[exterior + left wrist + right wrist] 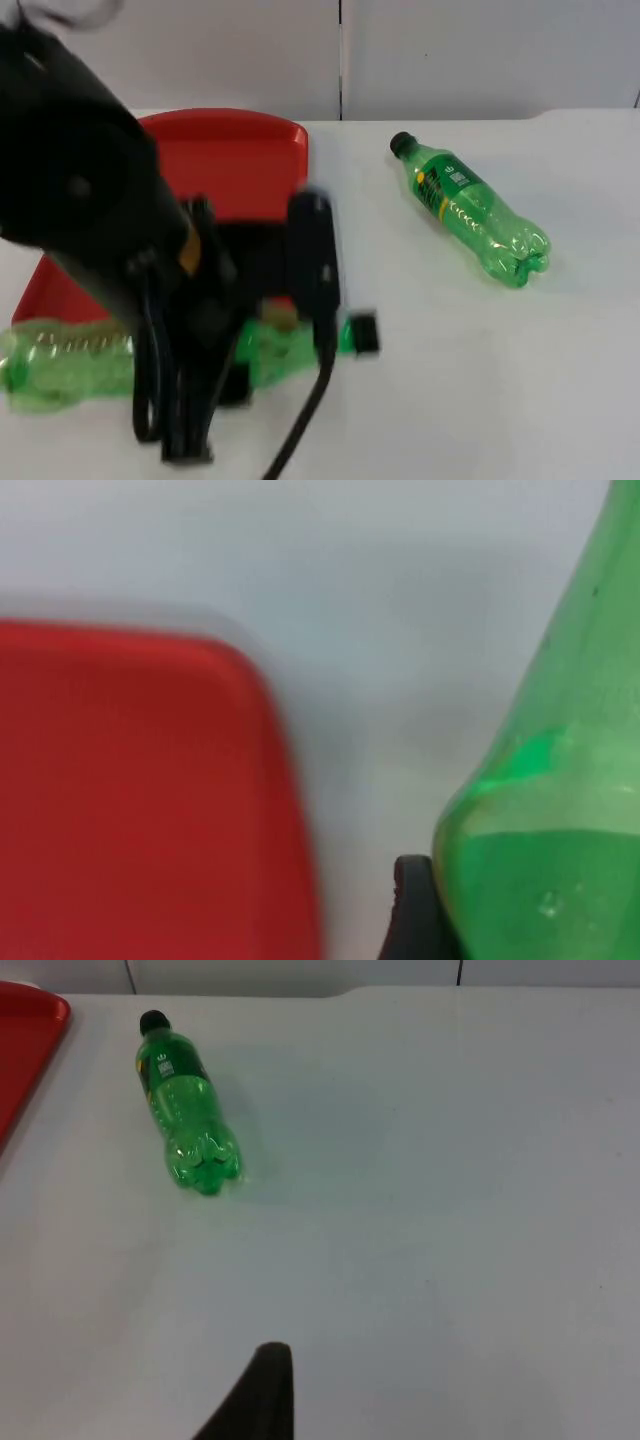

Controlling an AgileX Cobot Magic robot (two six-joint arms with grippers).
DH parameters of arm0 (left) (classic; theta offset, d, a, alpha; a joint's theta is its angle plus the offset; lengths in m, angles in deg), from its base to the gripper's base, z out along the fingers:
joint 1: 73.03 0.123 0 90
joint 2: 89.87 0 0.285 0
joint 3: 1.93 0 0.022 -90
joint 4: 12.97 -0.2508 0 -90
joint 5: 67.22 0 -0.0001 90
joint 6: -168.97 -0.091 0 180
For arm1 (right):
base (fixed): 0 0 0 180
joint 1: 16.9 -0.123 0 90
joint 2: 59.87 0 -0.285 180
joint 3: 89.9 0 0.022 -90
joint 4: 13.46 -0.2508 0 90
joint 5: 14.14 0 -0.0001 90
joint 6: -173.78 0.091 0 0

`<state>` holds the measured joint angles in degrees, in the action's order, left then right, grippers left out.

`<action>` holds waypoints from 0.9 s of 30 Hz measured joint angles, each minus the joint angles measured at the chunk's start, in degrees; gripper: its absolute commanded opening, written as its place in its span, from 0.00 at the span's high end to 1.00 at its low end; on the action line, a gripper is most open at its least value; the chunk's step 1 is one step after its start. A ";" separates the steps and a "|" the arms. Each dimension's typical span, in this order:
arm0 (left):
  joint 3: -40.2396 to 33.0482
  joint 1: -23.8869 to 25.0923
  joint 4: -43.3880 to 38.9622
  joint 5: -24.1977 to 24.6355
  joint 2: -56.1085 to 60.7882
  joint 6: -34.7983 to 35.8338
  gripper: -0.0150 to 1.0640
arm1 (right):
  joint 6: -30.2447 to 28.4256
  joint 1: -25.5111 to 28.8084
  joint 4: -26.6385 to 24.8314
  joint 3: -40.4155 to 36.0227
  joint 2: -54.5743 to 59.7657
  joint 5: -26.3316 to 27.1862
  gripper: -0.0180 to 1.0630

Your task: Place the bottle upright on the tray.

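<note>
One green bottle lies on the white counter (480, 380), another is held by the left gripper, and neither stands on the red tray (240, 150) yet. The near bottle (70, 360) is held sideways above the counter along the lower left of the top view, just in front of the tray's front edge. The left gripper (270, 345) has hold of it near the lower centre of that frame, at the bottle's neck end. In the left wrist view, green plastic of this bottle (540, 880) sits right against a black fingertip (415, 910), with the tray's rounded corner (150, 780) close beside. The gripper is pinching the bottle.

The second bottle (470, 210) lies on its side at the upper right of the top view, black cap toward the wall, well apart from the tray. The right wrist view looks onto this bottle (185, 1110) from a distance, and the right arm appears to wait.

By this judgement the task is at an early stage: the bottle is grasped and off the counter, while turning upright and setting down on the tray remain.
</note>
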<state>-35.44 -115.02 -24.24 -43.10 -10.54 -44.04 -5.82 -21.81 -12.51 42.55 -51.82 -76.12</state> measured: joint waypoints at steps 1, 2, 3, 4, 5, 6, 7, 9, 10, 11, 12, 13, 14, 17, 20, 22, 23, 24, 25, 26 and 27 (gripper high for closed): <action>0.00 0.00 0.62 -1.56 2.78 0.00 0.99 | 0.00 0.00 0.00 0.00 0.00 0.00 0.01; 0.00 0.00 1.27 -3.08 5.52 0.00 0.99 | 0.00 0.00 0.00 0.00 0.00 0.00 0.01; 0.00 0.00 1.27 -3.08 5.52 0.00 0.99 | 0.00 0.00 0.00 0.00 0.00 0.00 0.01; 0.00 0.00 2.24 -5.24 7.71 0.00 0.99 | 0.00 0.00 0.00 0.00 0.00 0.00 0.01; 0.00 0.00 3.30 -7.67 10.29 0.00 0.99 | 0.00 0.00 0.00 0.00 0.00 0.00 0.01; 0.00 0.00 4.69 -10.46 12.67 0.00 0.99 | 0.14 0.00 0.00 0.00 0.00 0.00 0.01; 0.00 0.00 6.18 -12.95 14.57 0.00 0.99 | 0.25 0.00 0.00 0.00 0.00 0.00 0.01; 0.00 0.00 7.53 -15.54 16.65 0.00 0.99 | 0.26 0.00 0.00 0.00 0.00 0.00 0.01; 0.00 0.00 9.14 -19.20 18.52 0.00 0.99 | 0.26 0.00 0.00 0.00 0.00 0.00 0.01; 0.00 0.00 10.92 -21.81 20.22 0.00 0.99 | 0.26 0.00 0.00 0.00 0.00 0.00 0.01; 0.00 0.00 13.32 -25.76 21.93 0.10 0.99 | 0.26 0.00 0.00 0.00 0.00 0.00 0.01; 0.00 0.00 13.32 -25.76 21.93 0.10 0.99 | 0.26 0.00 0.00 0.00 0.00 0.00 0.01; 0.00 0.00 15.22 -28.92 23.34 0.10 0.99 | 0.26 0.00 0.00 0.00 0.00 0.00 0.01; 0.00 0.15 20.21 -35.18 25.50 0.32 0.99 | 0.26 0.00 0.00 0.00 0.00 0.00 0.01; 0.00 1.41 21.97 -37.65 26.03 2.39 0.99 | 0.26 0.00 0.00 0.00 0.00 0.00 0.01; 0.00 4.11 22.48 -38.85 26.03 7.13 0.99 | 0.26 0.00 0.00 0.00 0.00 0.00 0.01; 0.00 4.11 22.48 -38.85 26.03 7.13 0.99 | 0.26 0.00 0.00 0.00 0.00 0.00 0.01; 0.00 6.49 22.63 -39.09 26.03 10.54 0.99 | 0.26 0.00 0.00 0.00 0.00 0.00 0.01; 0.00 8.44 22.66 -39.19 26.03 12.63 0.99 | 0.26 0.00 0.00 0.00 0.00 0.00 0.01; 0.00 10.36 22.54 -39.51 26.03 14.47 0.99 | 0.26 0.00 0.00 0.00 0.00 0.00 0.01; 0.00 12.21 21.68 -39.67 26.03 16.32 0.99 | 0.26 0.00 0.00 0.00 0.00 0.00 0.01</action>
<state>-35.44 -102.81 -2.56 -82.77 15.49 -27.72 -5.57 -21.81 -12.51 42.55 -51.82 -76.12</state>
